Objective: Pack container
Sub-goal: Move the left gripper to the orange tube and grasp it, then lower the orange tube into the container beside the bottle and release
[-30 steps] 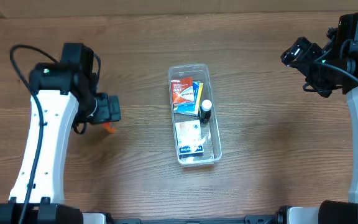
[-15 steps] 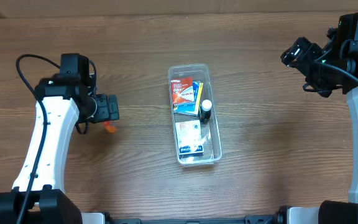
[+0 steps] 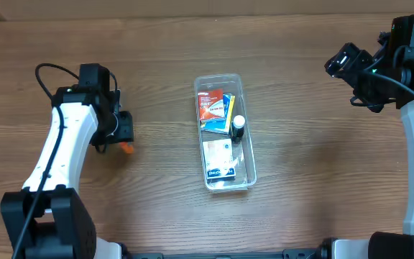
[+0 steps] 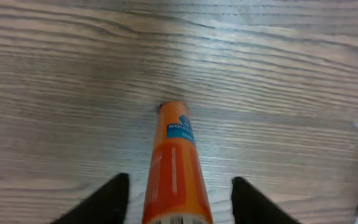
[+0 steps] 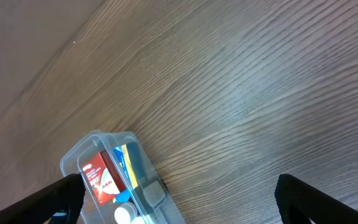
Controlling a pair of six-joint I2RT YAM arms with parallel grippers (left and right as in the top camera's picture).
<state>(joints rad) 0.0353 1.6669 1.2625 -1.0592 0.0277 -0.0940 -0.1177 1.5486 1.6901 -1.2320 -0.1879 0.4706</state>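
**Mia:** Where is the container (image 3: 225, 134)?

**Ben:** It lies flat on the wooden table (image 3: 307, 187), with its long side running away from the robot. It is clear, so you can see inside.

**Mia:** What is in it?

**Ben:** A red box (image 3: 208, 106) at the far end, with a blue and yellow pack (image 3: 228, 108) touching it. A small bottle (image 3: 238, 126) with a white cap stands by the container's right wall. A white packet (image 3: 218, 160) lies at the near end.

**Mia:** And the left gripper (image 4: 179, 180)?

**Ben:** It is well to the left of the container. Its 2 fingers (image 4: 107, 202) are spread apart. An orange tube (image 4: 176, 165) stands on the table between them. I see a gap on each side, so nothing is pinched.

**Mia:** And the right gripper (image 5: 179, 180)?

**Ben:** It hangs far off to the right of the container, past its far end. Its 2 fingers (image 5: 61, 199) are spread wide with nothing in them.
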